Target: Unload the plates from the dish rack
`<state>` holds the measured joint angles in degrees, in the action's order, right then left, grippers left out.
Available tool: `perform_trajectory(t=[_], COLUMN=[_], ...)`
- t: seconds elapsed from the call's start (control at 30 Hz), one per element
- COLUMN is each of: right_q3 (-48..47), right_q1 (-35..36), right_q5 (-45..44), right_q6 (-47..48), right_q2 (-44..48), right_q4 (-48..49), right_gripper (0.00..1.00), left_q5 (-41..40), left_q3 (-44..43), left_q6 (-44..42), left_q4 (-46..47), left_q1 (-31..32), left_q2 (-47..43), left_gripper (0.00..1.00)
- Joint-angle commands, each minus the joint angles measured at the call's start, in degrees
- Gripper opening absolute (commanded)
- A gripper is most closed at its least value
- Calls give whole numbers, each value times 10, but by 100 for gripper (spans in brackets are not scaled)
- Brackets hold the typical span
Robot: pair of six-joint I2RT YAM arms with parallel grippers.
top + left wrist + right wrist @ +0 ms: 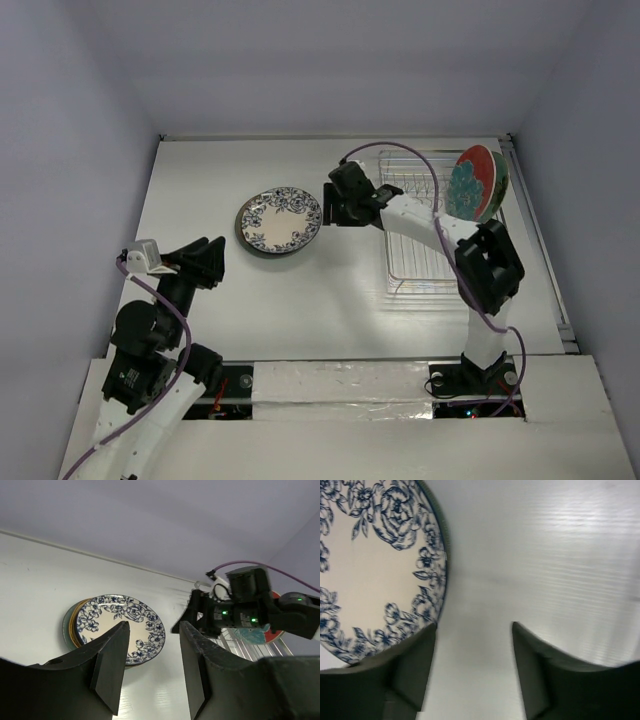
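Nearest me, the left arm [150, 330] is folded up over the desk [300, 300]. The left jaws are spread wide and hold nothing. From its base on the right, the right arm [485, 265] stretches leftward. The right jaws are also spread and empty, just beside the rim of the white plate with blue florals [280, 220]. That plate lies flat on top of a small stack [70, 625], where a brown and a teal rim peek out beneath it. Further right is the dish rack [415, 255]. At its far end a red-rimmed plate [470, 183] stands on edge, with a pale green plate [500, 185] close behind it.
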<state>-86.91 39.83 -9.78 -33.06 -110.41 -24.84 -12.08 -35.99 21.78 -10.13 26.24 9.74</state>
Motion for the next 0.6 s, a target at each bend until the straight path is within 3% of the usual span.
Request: perform_trajectory(t=[0.0,0.03,0.07,0.1,0.13,0.27,0.43,0.47,0.57], right_q3=[9,19,40,49,56,83,102,104,101], right_q1=[2,-9,-19,-30,-61,-164,-277,-303,-340], right_q5=[-130,-150,-167,-199,-218,-270,-306,-304,-257], right_q6=[28,28,27,27,28,51,91,98,132], right_q2=[100,123,168,189,209,282,331,336,339], right_q4=[-46,-46,-50,-57,-65,-100,-112,-108,-101], right_gripper=[54,38,11,1,0,0,1,18,41], left_q5=[2,2,2,2,2,2,2,2,2], left_q3=[3,2,2,2,3,4,3,4,3], left_q6=[2,3,2,2,1,-2,-2,-2,-2], left_q4=[20,21,20,21,22,27,26,26,23], left_q1=[0,0,0,0,0,0,0,0,5], left_q2=[-9,-10,-12,-13,-16,-21,-31,-34,-39], left_gripper=[41,41,41,41,41,8,2,6,12])
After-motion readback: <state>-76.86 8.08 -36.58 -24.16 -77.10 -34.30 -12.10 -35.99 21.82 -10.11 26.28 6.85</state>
